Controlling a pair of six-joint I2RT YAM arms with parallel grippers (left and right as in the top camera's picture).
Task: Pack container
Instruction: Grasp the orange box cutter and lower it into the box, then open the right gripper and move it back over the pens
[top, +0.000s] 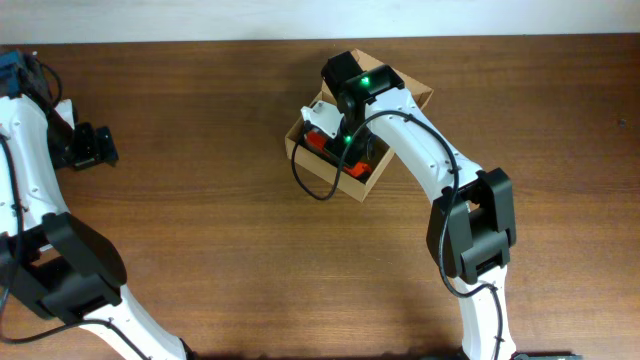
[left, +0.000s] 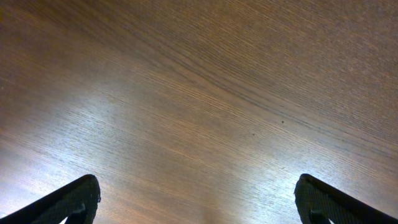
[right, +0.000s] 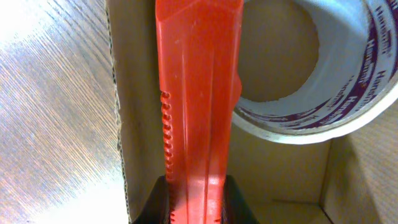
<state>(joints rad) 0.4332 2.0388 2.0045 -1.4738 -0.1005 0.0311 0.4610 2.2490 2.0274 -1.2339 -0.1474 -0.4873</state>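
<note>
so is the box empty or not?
Not empty. A tape roll lies inside the box, and the right tool holds a red tape cutter beside it.

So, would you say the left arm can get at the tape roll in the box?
Probably not: the right pincer, shut on a red tool, covers the box and its tape roll, while the left pincer sits open far away.

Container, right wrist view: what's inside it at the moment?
Inside the container are a red serrated tool, held in the right gripper, and a tape roll with purple print beside it. The floor under the tool is covered; overhead, the right arm hides most of the interior.
</note>
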